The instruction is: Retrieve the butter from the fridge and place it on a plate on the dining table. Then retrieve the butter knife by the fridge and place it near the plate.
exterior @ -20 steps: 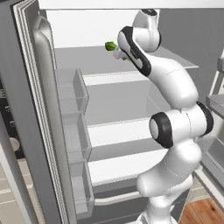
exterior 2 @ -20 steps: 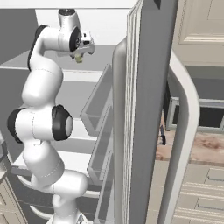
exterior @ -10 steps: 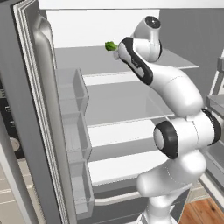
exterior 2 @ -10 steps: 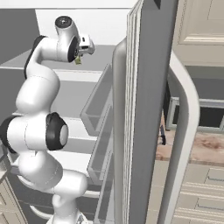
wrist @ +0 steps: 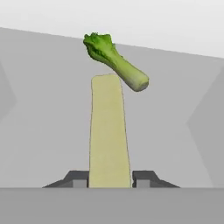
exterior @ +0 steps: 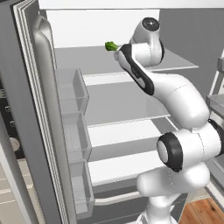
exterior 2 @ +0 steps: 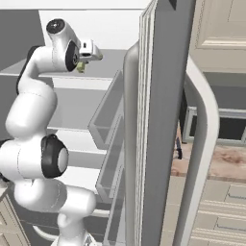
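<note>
The butter, a pale yellow stick, runs lengthwise away from the hand between my two dark fingertips, which press on its near end. My gripper is shut on it, over the top shelf inside the open fridge. From the right, the gripper shows with a bit of the yellow butter under it. A green leafy vegetable lies just beyond the butter's far end. The dark butter knife lies on the marbled counter past the fridge door. The plate and dining table are out of view.
White shelves step down below the hand, and clear door bins line the left door. The green vegetable sits at the back of the top shelf. Cream cabinets stand to the right of the fridge.
The arm's upper links have folded lower and the hand has sunk a little over the top shelf. The jaws have stayed closed on the butter.
</note>
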Motion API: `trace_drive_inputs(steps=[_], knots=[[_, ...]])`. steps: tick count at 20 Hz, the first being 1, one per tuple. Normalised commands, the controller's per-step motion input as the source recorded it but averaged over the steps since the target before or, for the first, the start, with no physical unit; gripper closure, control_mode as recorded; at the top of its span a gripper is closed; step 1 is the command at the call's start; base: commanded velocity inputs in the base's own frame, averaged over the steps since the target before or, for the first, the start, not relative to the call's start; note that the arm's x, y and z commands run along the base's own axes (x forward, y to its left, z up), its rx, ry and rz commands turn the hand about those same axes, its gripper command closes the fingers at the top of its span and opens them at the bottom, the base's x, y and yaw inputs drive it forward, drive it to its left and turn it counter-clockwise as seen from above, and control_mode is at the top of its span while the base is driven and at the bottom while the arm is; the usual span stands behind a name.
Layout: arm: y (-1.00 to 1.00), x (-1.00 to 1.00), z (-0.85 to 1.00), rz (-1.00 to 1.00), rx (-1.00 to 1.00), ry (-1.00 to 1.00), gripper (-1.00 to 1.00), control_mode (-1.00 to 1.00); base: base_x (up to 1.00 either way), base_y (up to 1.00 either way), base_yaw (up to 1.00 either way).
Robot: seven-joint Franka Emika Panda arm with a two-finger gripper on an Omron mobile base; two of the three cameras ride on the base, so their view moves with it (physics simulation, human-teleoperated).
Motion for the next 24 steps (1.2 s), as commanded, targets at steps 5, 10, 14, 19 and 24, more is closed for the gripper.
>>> trace_drive_inputs(steps=[5, 10, 14, 19, 24], knots=[[-0.06, -0.97, 0.04, -0.16, 0.07, 0.01, 1.00, -1.00, 0.00, 0.00, 0.00], [-0.11, -1.00, 0.00, -0.11, 0.04, 0.00, 1.00, -1.00, 0.00, 0.00, 0.00], [-0.13, -1.00, 0.02, -0.05, 0.04, 0.01, 1.00, -1.00, 0.00, 0.00, 0.00], [-0.01, -1.00, 0.00, 0.00, 0.00, 0.07, 1.00, -1.00, 0.00, 0.00, 0.00], [-0.04, -1.00, -0.07, 0.00, 0.00, 0.08, 1.00, -1.00, 0.00, 0.00, 0.00]])
